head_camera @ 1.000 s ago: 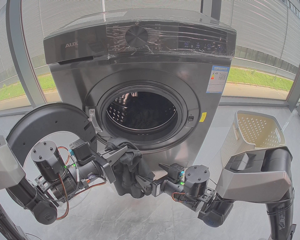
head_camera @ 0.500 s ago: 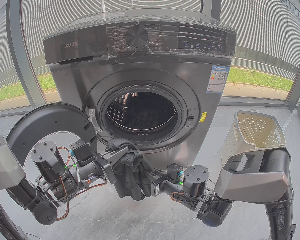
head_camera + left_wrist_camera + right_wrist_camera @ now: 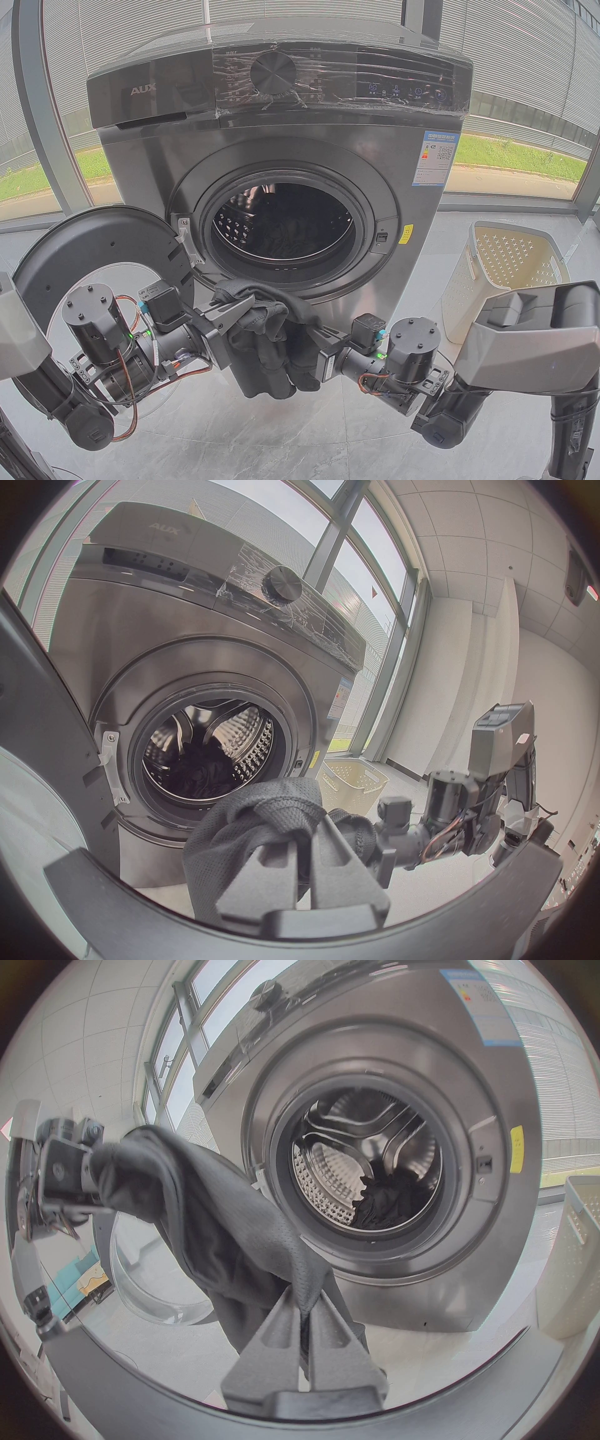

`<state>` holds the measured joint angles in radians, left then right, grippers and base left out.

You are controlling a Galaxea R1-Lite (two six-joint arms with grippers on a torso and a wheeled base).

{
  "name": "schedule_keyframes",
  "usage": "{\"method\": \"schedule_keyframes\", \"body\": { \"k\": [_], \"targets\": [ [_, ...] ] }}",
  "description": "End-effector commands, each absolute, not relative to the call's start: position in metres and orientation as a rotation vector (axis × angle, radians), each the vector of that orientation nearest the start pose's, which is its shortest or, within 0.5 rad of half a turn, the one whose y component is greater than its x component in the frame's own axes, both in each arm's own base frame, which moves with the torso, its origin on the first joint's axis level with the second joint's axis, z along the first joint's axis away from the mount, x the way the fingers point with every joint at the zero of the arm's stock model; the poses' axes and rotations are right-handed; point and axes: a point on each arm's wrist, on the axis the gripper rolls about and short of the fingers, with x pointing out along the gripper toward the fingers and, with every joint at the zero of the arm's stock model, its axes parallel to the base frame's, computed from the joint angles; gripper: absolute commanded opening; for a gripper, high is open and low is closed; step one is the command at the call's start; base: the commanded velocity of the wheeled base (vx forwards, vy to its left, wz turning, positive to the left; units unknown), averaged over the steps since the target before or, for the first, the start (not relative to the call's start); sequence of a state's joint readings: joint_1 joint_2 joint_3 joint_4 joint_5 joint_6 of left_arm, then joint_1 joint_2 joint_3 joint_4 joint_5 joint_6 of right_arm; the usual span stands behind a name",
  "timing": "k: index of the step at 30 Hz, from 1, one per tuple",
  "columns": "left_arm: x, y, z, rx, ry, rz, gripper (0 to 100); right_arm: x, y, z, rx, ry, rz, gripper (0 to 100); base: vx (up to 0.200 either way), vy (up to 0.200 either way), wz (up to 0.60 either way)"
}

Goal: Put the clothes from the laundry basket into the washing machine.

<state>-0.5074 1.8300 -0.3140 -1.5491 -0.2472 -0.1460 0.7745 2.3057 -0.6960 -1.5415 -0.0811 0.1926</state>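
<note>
A dark grey garment (image 3: 269,340) hangs in front of the washing machine (image 3: 281,156), just below its open drum (image 3: 284,222). My left gripper (image 3: 247,304) is shut on the garment's upper left part; in the left wrist view the cloth (image 3: 262,830) bunches over that gripper (image 3: 304,849). My right gripper (image 3: 312,331) is shut on the garment's right side, and the cloth (image 3: 212,1222) stretches from it (image 3: 304,1310) toward the other arm. More dark clothes (image 3: 387,1200) lie inside the drum. The cream laundry basket (image 3: 509,269) stands on the floor at the right.
The machine's round door (image 3: 87,250) stands swung open at the left, behind my left arm. Grey tiled floor (image 3: 250,437) spreads below the garment. Windows and their frames run behind the machine.
My right gripper, open before, has closed on its side of the garment. The left gripper has held its place with the cloth.
</note>
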Motion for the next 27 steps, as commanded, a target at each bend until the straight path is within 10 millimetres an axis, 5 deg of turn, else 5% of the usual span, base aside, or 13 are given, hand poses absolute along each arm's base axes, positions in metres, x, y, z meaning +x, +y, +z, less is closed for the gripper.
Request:
{"method": "schedule_keyframes", "body": {
  "k": [1,9,10,15,22,27],
  "targets": [
    [0.229,-0.133,0.118,-0.141,0.041,-0.753,0,0.259,0.244,0.071,0.180,0.069,0.651,0,0.000,0.000,0.00],
    [0.225,-0.132,0.114,-0.137,0.068,-0.765,0,0.260,0.243,0.078,0.192,0.044,0.644,0,0.000,0.000,0.00],
    [0.224,-0.132,0.113,-0.135,0.073,-0.767,100,0.262,0.243,0.080,0.195,0.037,0.640,0,0.000,0.000,0.00],
    [0.223,-0.132,0.108,-0.138,0.096,-0.778,100,0.266,0.242,0.095,0.218,-0.014,0.634,0,0.000,0.000,0.00],
    [0.225,-0.128,0.074,-0.110,0.243,-0.742,100,0.266,0.239,0.106,0.234,-0.046,0.632,0,0.000,0.000,0.00],
    [0.221,-0.125,0.072,-0.103,0.257,-0.738,100,0.269,0.240,0.114,0.245,-0.076,0.627,0,0.000,0.000,0.00]
  ]
}}
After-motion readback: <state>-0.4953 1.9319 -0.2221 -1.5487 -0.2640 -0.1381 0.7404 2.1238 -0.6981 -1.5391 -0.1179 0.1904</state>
